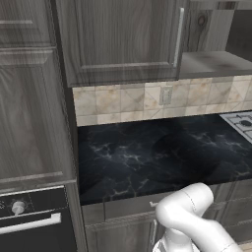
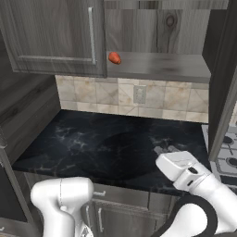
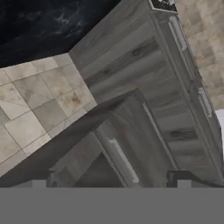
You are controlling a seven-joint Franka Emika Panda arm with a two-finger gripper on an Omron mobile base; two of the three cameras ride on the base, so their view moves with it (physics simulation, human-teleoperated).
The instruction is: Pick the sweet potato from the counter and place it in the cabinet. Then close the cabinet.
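Note:
The sweet potato (image 2: 114, 58), a small orange-red lump, lies at the left end of the grey shelf (image 2: 162, 67) inside the cabinet (image 2: 55, 37), just past the edge of the shut left door. The cabinet's right door (image 2: 223, 92) stands open, seen edge-on. My gripper (image 2: 163, 150) hangs low over the front right of the black marble counter (image 2: 106, 143), far below the shelf and apart from the sweet potato. In the hand view its fingertips (image 3: 52, 178) stand wide apart, so the gripper (image 3: 116, 179) is open with nothing between them, facing the tiled backsplash and upper cabinet.
A stove top (image 1: 241, 123) adjoins the counter on the right. A tall wood-grain unit with a black oven (image 1: 29, 216) stands at the left. A wall outlet (image 2: 139, 94) sits in the beige tiled backsplash. My arm's white elbow (image 1: 189, 209) rises before the counter edge.

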